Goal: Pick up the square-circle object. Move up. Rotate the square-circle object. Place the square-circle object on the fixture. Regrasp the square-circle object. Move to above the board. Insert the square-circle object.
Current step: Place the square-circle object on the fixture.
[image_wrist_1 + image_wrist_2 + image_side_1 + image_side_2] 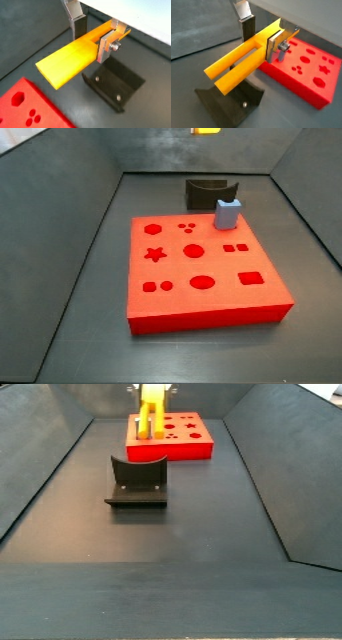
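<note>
The square-circle object (67,62) (238,67) is a yellow fork with two prongs and an orange side. In both wrist views my gripper (92,37) (260,37) is shut on one end of it, a silver finger (105,48) on one side and a dark-padded finger (79,27) on the other. In a side view the fork (154,409) hangs upright high in the air, between the fixture (138,481) and the board (181,442). Only its tip (205,131) shows in a side view. The black fixture (113,82) (234,102) (205,192) lies below the fork. The red board (201,268) (27,107) (308,67) has darker shape cutouts.
A pale blue-grey block (227,213) stands on the board's edge nearest the fixture. Sloping dark grey walls (274,474) enclose the floor on all sides.
</note>
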Motion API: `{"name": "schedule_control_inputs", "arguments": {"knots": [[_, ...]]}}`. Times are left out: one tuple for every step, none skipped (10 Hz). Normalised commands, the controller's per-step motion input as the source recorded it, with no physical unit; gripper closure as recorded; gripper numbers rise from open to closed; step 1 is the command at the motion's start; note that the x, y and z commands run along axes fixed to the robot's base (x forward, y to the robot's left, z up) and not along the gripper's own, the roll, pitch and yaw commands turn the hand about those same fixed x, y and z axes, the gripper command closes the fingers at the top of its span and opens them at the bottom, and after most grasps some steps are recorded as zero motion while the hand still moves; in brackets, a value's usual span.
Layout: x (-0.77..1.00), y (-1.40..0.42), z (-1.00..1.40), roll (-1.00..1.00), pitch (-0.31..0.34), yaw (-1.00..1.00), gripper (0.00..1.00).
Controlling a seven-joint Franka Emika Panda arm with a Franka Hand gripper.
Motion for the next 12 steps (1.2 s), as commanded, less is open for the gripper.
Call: {"name": "schedule_control_inputs", "arguments": {"knots": [[0.49, 0.09, -0.05, -1.00, 0.010, -0.05, 1.00], [0.41, 0.08, -0.05, -1.00, 0.031, -0.05, 1.00], [0.34, 0.06, -0.04, -1.00, 0.049, -0.06, 1.00], [0.22, 0.05, -0.02, -0.84, 0.075, -0.07, 1.00], [0.17, 0.05, -0.02, -0.73, 0.079, -0.07, 1.00], [0.09, 0.05, -0.02, -0.50, 0.078, -0.07, 1.00], [0.07, 0.05, -0.02, -0.38, 0.066, -0.08, 1.00], [0.06, 0.03, -0.01, -0.20, 0.045, -0.08, 1.00], [0.13, 0.13, -1.00, -1.00, 0.203, -0.02, 1.00], [0.13, 0.14, -1.00, -1.00, 0.200, -0.04, 1.00], [0.15, 0.14, -1.00, -1.00, 0.244, -0.10, 1.00], [0.16, 0.14, -1.00, -0.85, 0.229, -0.13, 1.00]]}}
